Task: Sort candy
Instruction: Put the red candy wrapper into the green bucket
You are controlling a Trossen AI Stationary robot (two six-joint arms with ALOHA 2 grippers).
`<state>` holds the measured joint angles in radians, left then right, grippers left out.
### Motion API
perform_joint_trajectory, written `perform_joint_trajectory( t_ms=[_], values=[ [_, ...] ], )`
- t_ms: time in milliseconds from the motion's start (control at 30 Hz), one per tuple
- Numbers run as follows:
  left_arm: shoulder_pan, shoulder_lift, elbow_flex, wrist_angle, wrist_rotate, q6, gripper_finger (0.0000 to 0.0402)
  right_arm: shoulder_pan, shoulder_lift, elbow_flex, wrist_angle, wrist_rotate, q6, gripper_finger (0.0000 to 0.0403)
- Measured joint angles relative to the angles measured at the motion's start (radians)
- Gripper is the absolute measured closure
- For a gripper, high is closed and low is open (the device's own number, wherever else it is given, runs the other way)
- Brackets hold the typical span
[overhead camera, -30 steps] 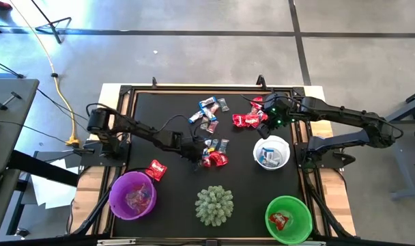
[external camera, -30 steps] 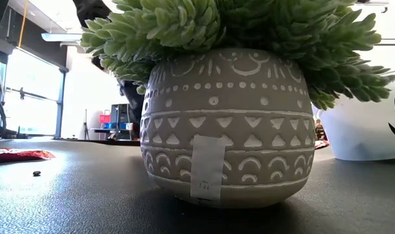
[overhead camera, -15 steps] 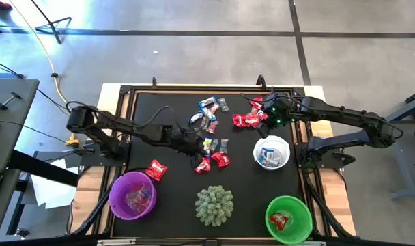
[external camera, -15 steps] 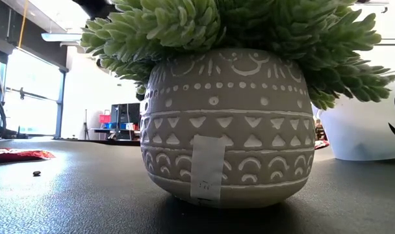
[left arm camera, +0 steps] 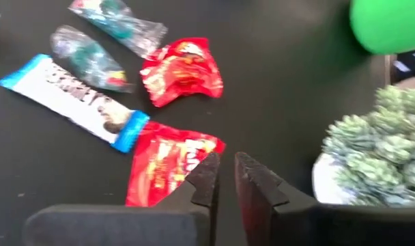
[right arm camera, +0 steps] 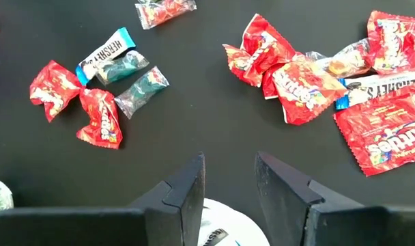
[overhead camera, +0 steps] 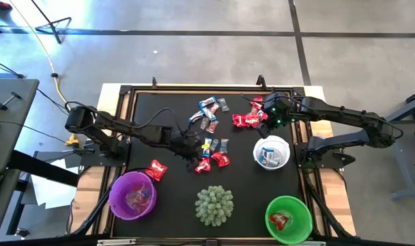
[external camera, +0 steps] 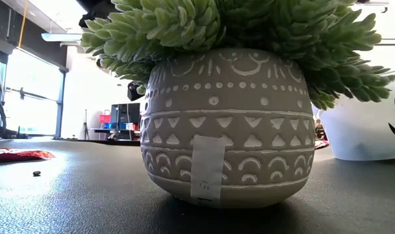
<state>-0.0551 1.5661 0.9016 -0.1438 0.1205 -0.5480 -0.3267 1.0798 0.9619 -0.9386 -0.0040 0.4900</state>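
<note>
Since a second ago my left gripper [overhead camera: 191, 145] has retreated from the candy [overhead camera: 214, 154], nearly closed and empty; its slim gap risks nudging wrappers aside.

Left gripper [left arm camera: 224, 179] reaches toward mid-surface, jaws a narrow slit apart, empty. Right gripper [right arm camera: 229, 179] hovers, jaws parted, empty.

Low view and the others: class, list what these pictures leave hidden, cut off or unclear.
- Low view: the patterned plant pot blocks nearly all the candy and both arms.
- High view: what lies inside the purple bowl is too small to name.
- Left wrist view: the green bowl is cut by the edge.
- Left wrist view: the left gripper shows a narrow gap, nothing visible between its fingers.
</note>
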Motion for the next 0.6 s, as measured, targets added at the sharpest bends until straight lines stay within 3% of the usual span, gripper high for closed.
perform_joint_trajectory(
  t_ms=[333,600],
  values=[
    [0.0,0.0,0.0,0.025,0.023,0.002,0.0288,0.0,0.0,0.0,0.003,0.0,0.007,0.0277],
    [0.0,0.0,0.001,0.108,-0.015,-0.008,0.0258,0.0,0.0,0.0,0.004,0.0,0.007,0.0277]
  ],
)
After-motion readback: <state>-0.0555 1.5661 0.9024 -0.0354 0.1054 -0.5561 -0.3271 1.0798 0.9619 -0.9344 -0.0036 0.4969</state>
